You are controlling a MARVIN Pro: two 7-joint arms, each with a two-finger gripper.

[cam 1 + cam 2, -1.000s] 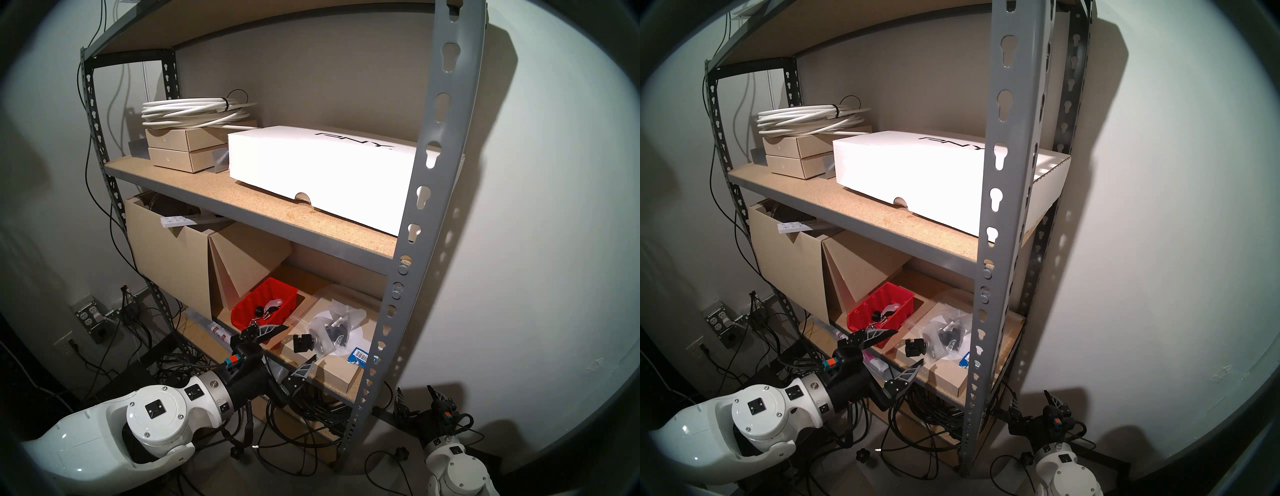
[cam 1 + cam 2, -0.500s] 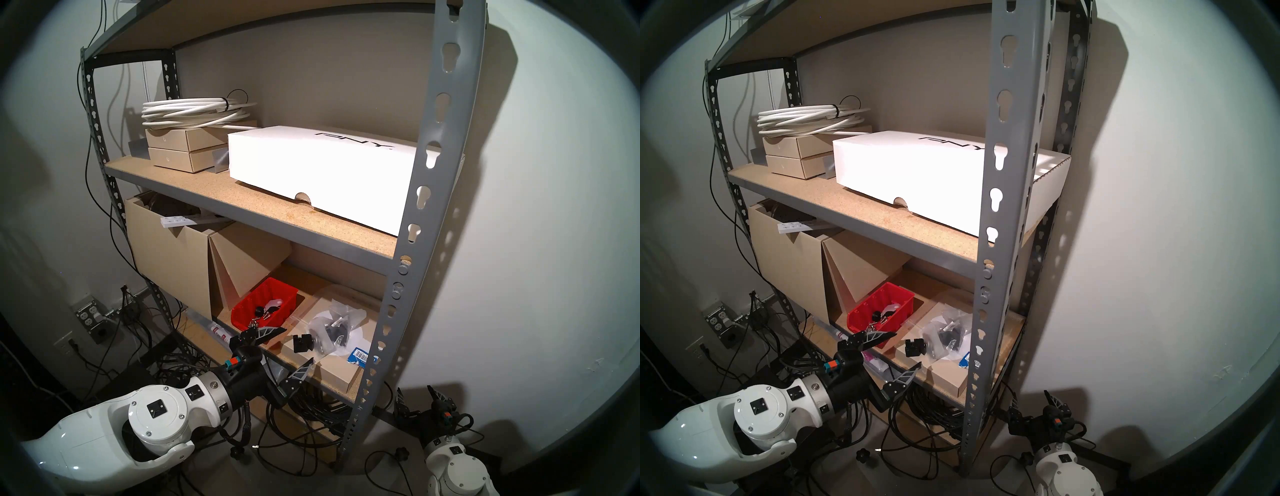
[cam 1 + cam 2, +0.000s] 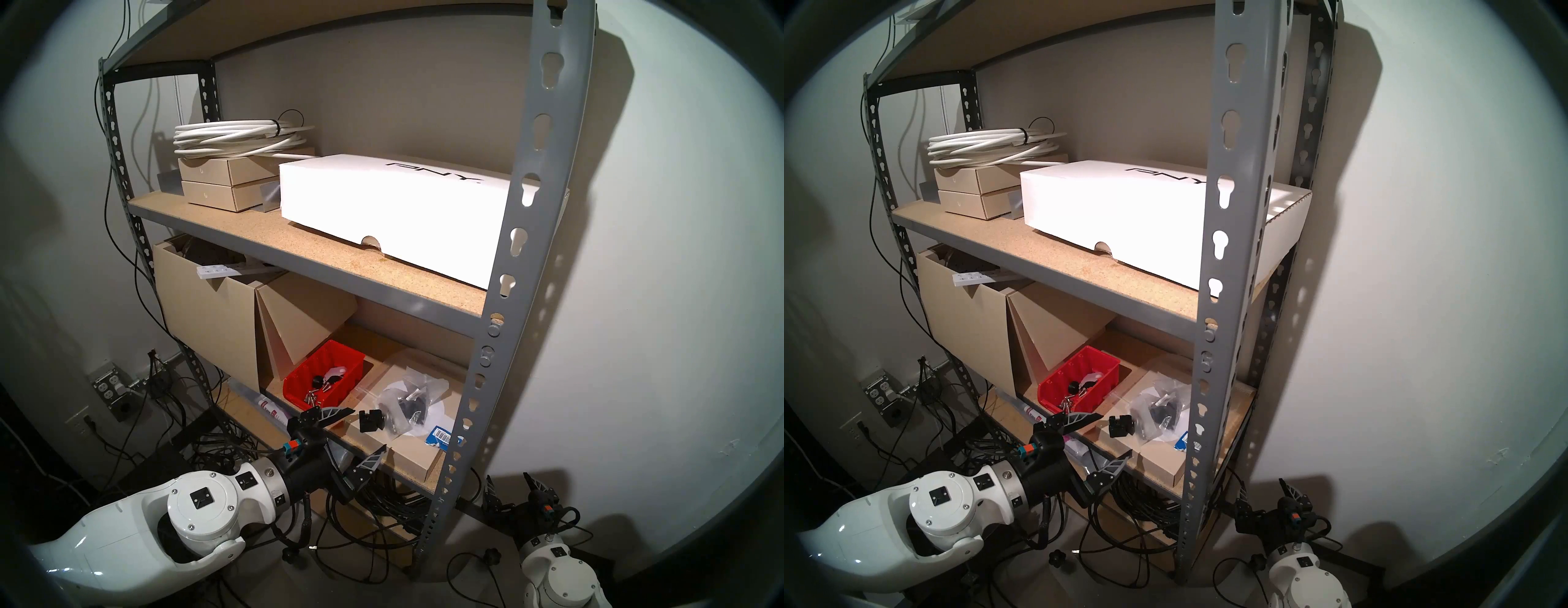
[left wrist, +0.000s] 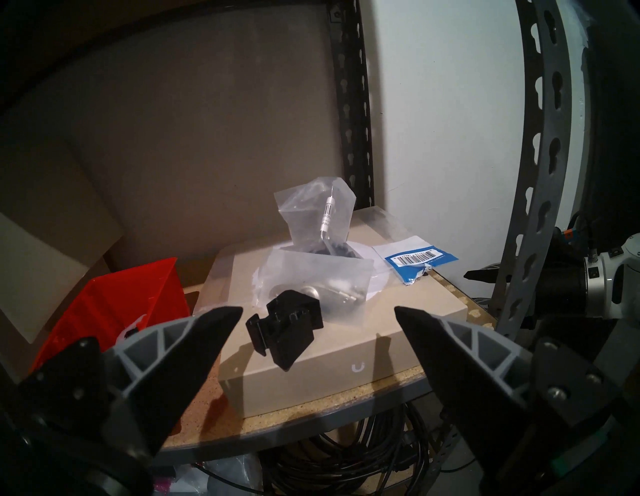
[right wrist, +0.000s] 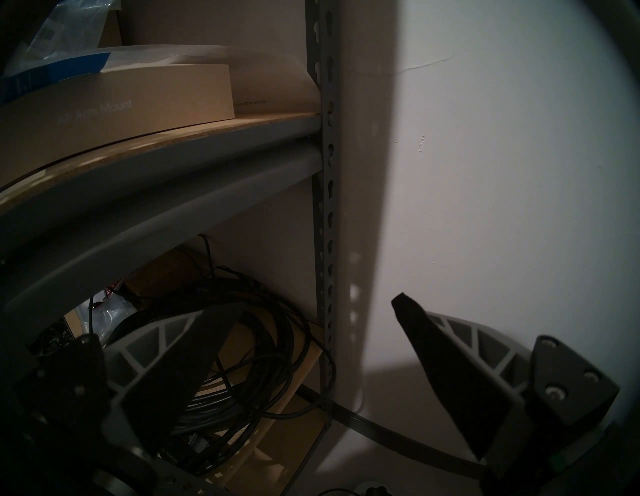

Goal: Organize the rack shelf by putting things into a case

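Observation:
The red case sits on the lower board of the grey rack shelf, with black knobs and screws inside. To its right, two clear bags of black parts lie on a flat tan box, behind a loose black block. In the left wrist view the block lies just ahead, with the bags behind it and the case to the left. My left gripper is open and empty at the shelf's front edge. My right gripper stands open and empty, low beside the front right upright.
A blue barcode label lies on the tan box's right end. Tall cardboard boxes stand left of the case. A white PNY box takes up the right part of the upper board. Black cable coils lie under the lower board.
My left gripper has shifted a little right and down, off the case's front corner towards the black block, still open. The right arm has not moved.

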